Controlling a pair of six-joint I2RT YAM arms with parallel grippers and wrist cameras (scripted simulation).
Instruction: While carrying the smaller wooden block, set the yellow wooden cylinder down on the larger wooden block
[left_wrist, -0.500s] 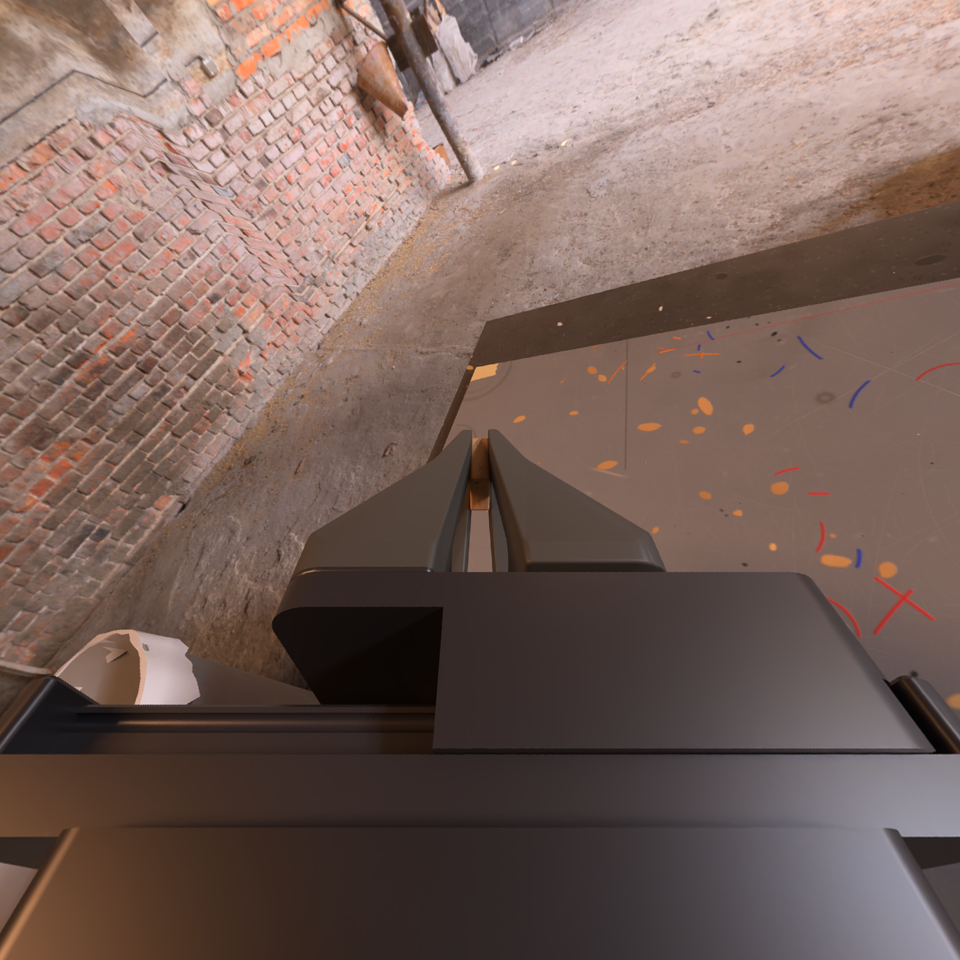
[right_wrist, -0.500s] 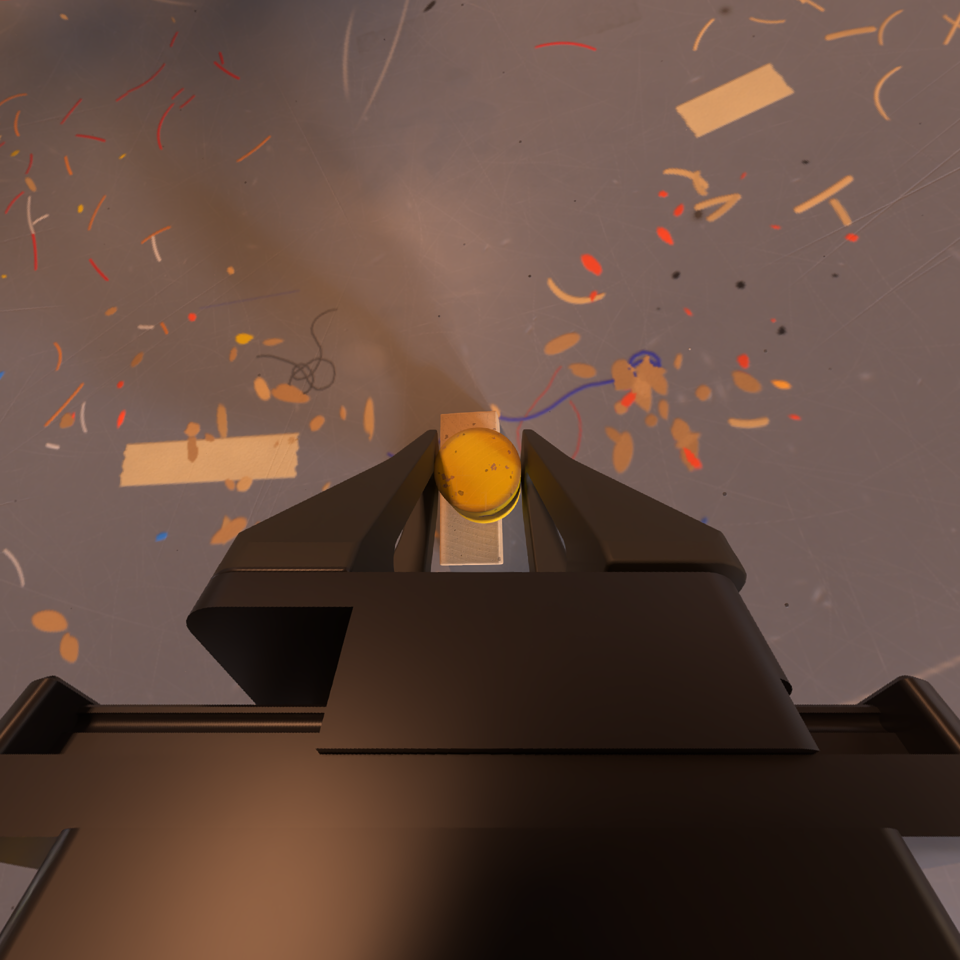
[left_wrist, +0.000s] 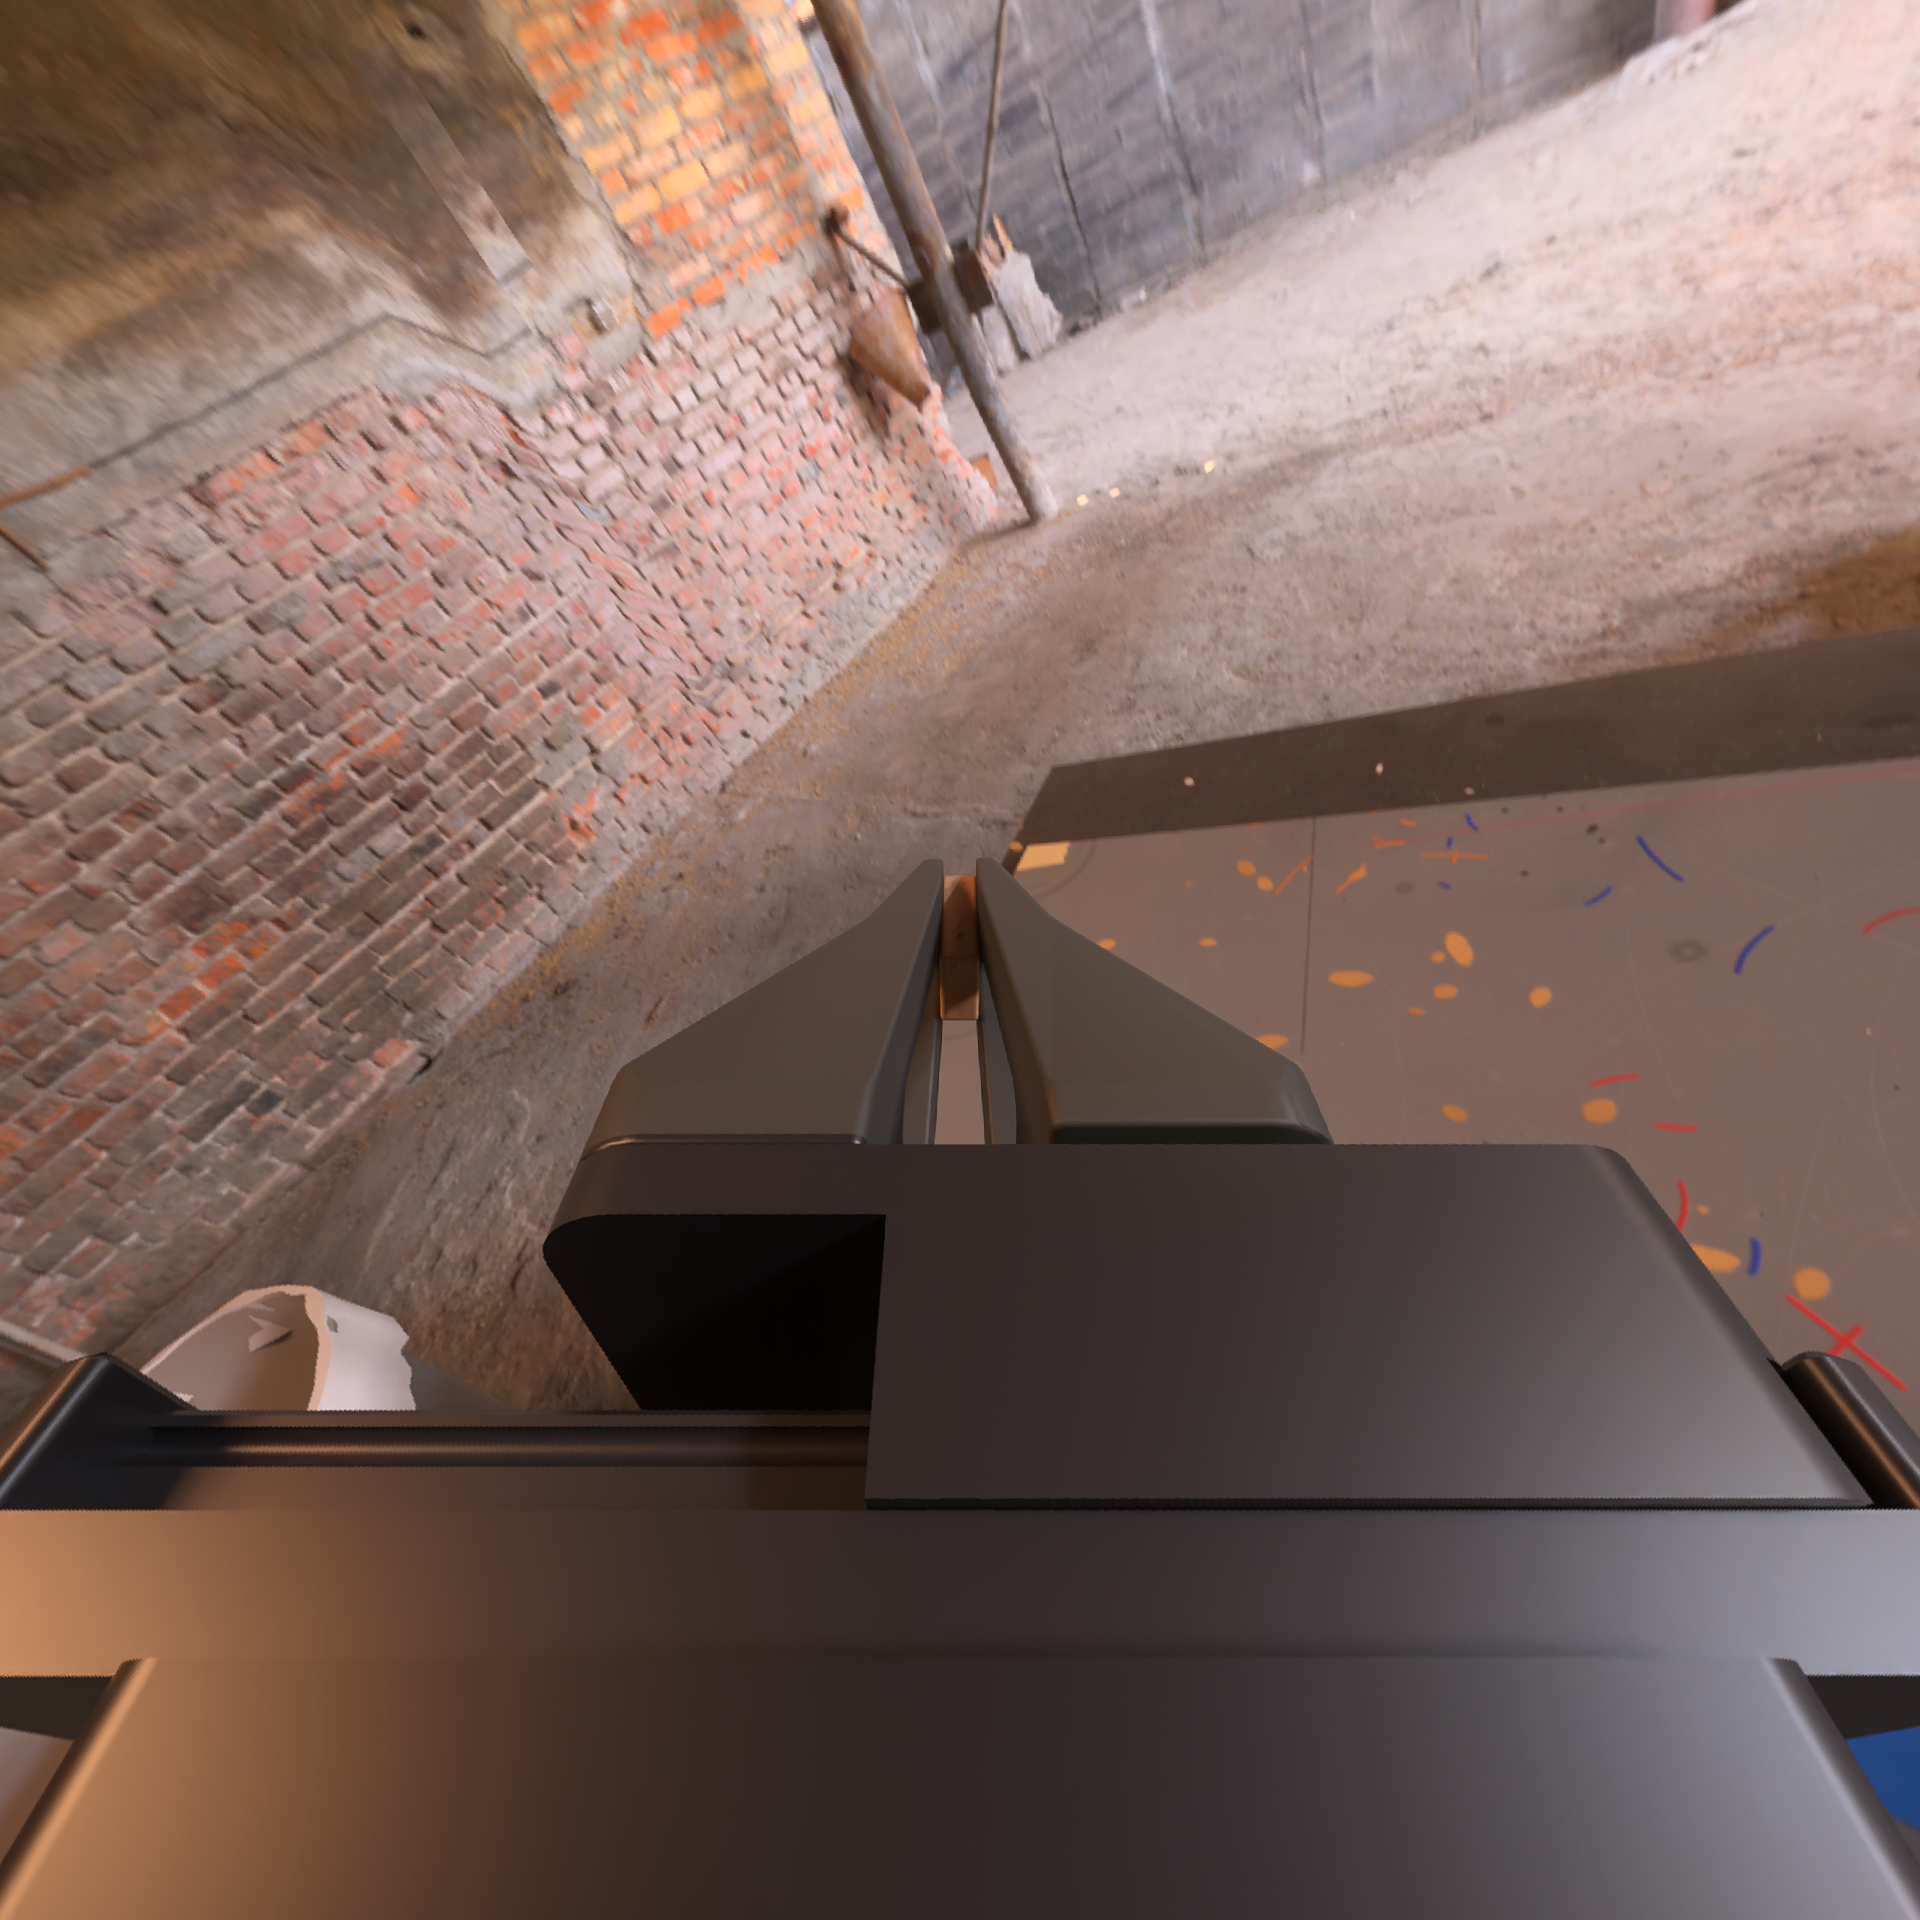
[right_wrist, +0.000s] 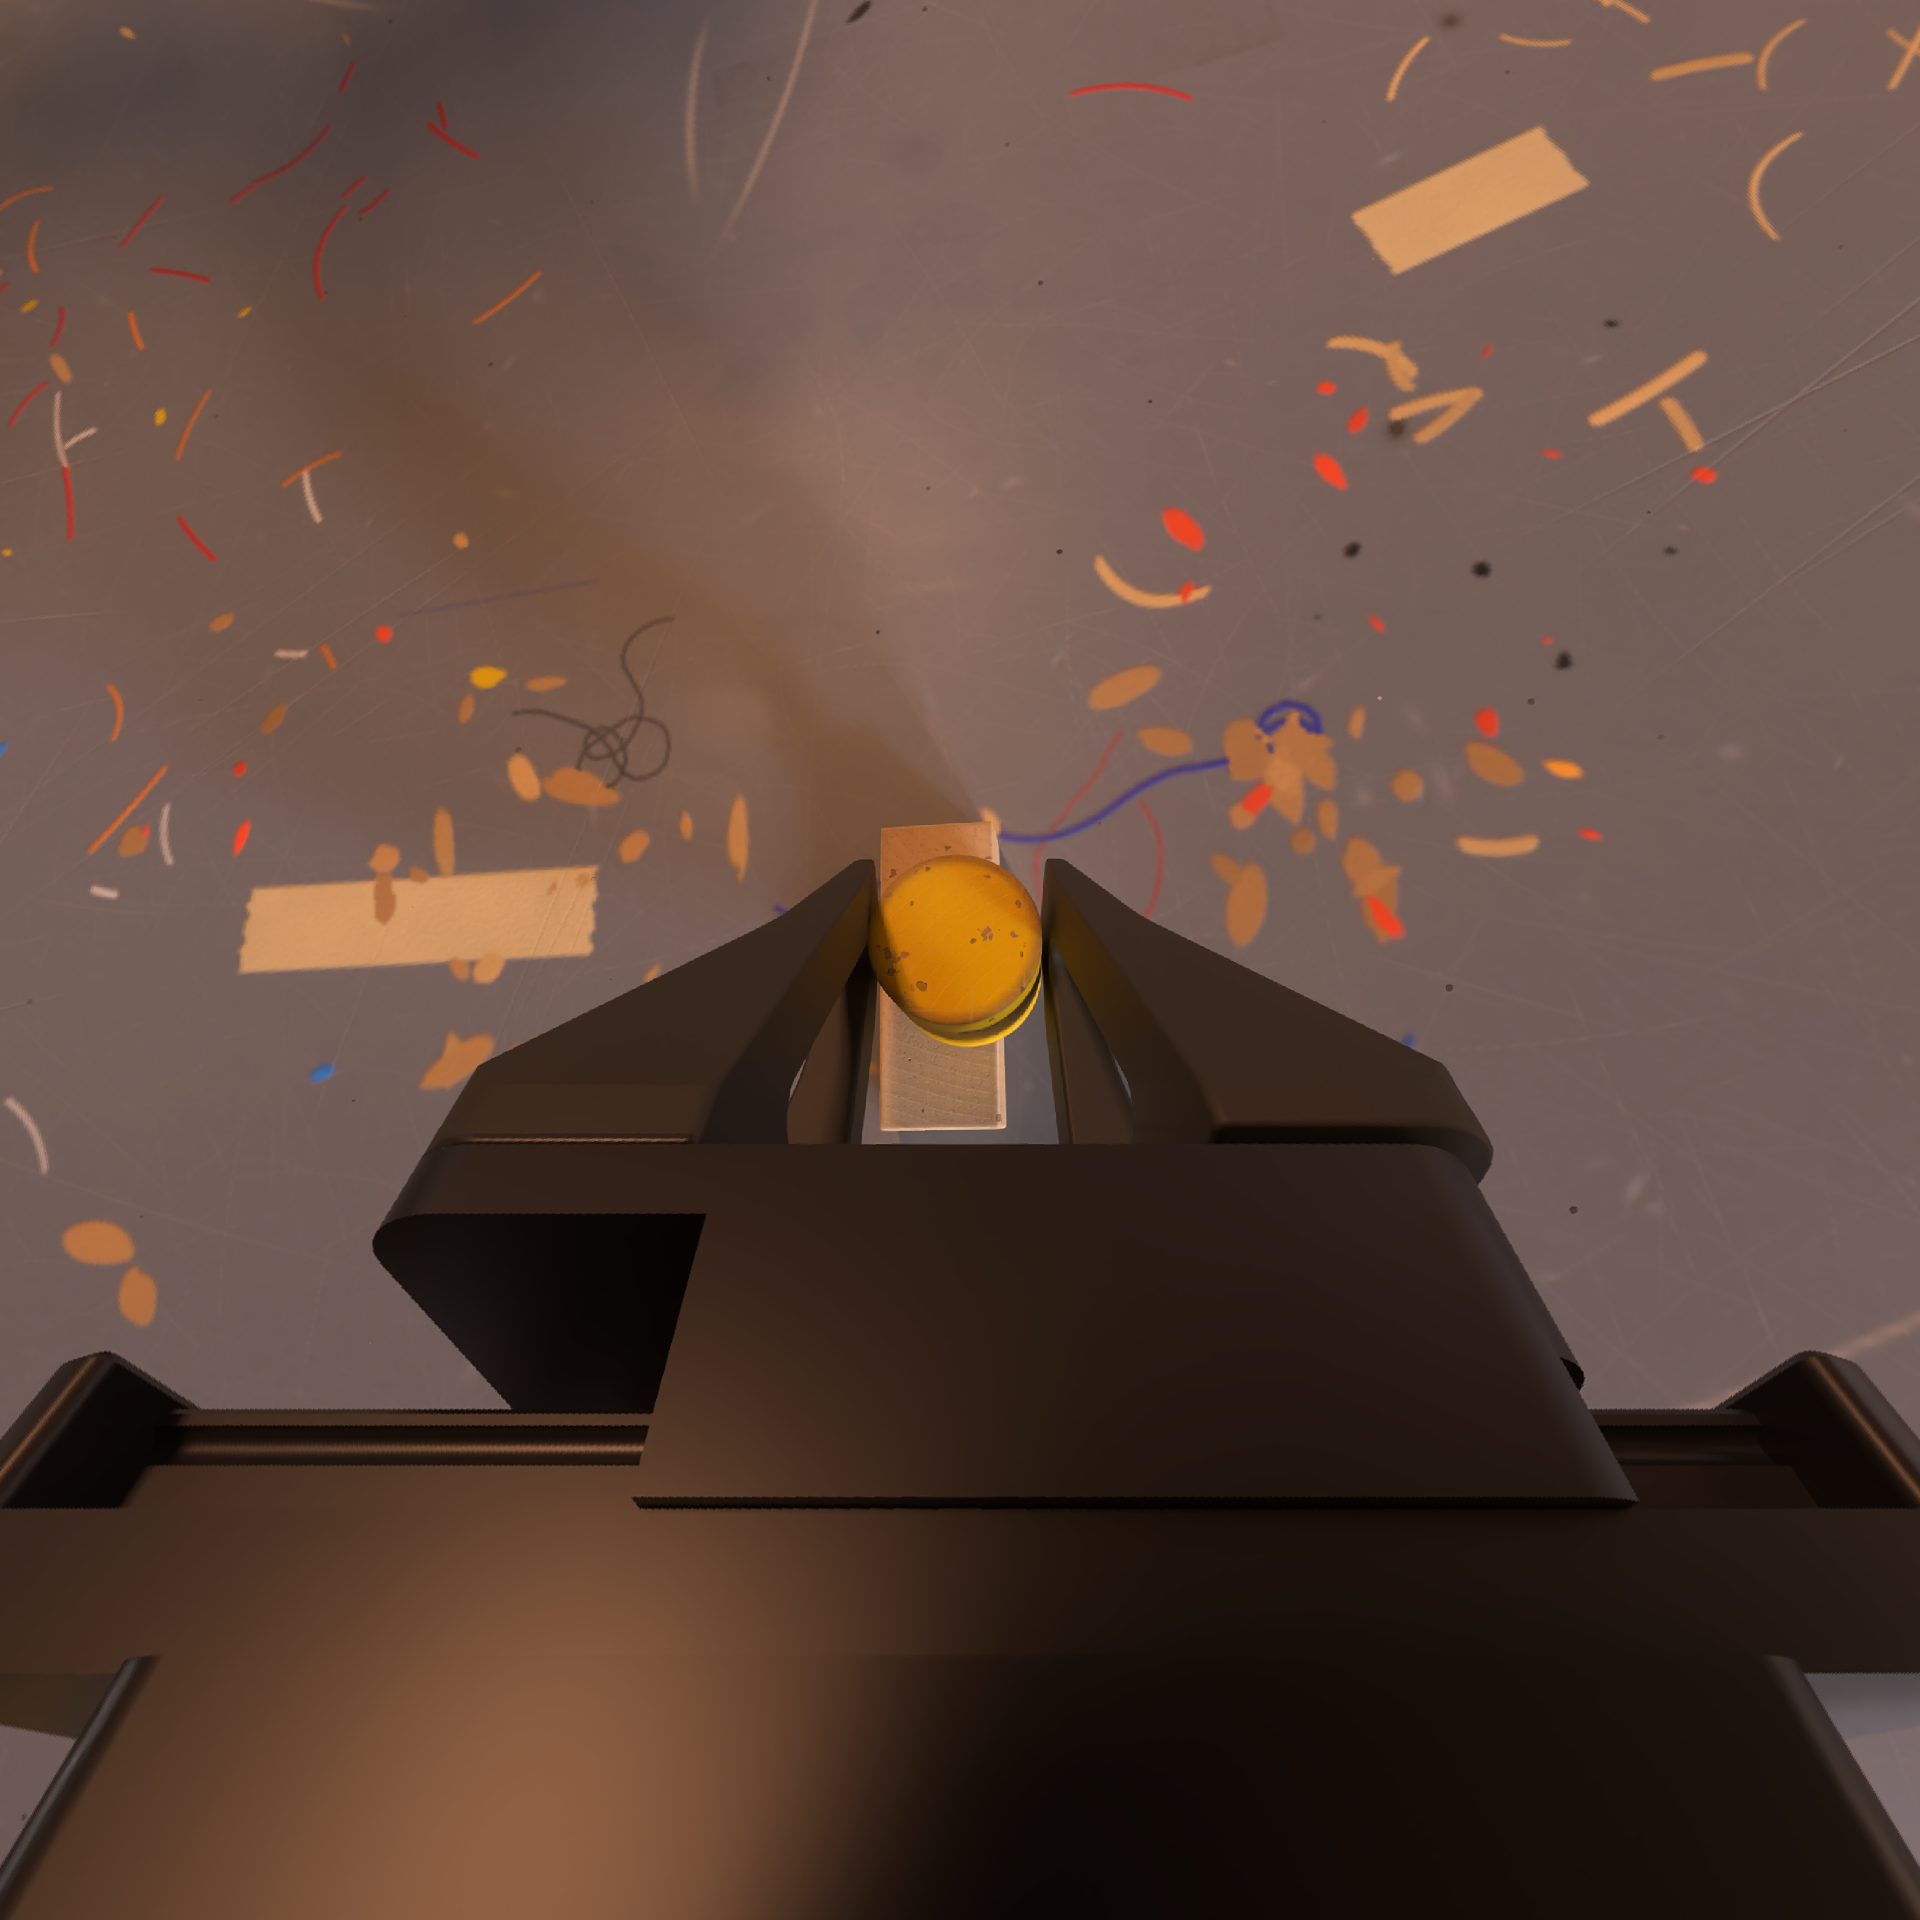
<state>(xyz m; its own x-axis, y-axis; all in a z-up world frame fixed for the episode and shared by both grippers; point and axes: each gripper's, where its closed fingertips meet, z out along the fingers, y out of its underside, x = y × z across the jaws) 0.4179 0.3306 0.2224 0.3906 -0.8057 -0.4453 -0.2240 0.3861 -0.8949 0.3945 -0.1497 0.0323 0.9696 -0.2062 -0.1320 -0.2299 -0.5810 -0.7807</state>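
Note:
In the left wrist view my left gripper (left_wrist: 958, 875) is shut on the smaller wooden block (left_wrist: 958, 966), a thin brown piece of which only a narrow strip shows between the fingers. It hangs out past the corner of the grey paint-flecked table (left_wrist: 1558, 1039). In the right wrist view my right gripper (right_wrist: 958, 873) is shut on the yellow wooden cylinder (right_wrist: 954, 945), seen end-on. The larger wooden block (right_wrist: 940, 1081), pale and rectangular, lies on the table (right_wrist: 935, 416) right under the cylinder, between the fingers. I cannot tell whether the cylinder touches it.
A brick wall (left_wrist: 364, 727), a leaning post (left_wrist: 935, 260) and a dirt floor lie beyond the table's edge. A broken white object (left_wrist: 281, 1361) shows at lower left. Two tan tape strips (right_wrist: 416, 920) (right_wrist: 1470, 197) lie flat on the table.
The left wrist view has swung up and away from the table: the table corner sits lower and further right, and more wall shows. The right gripper, cylinder and block have not visibly moved.

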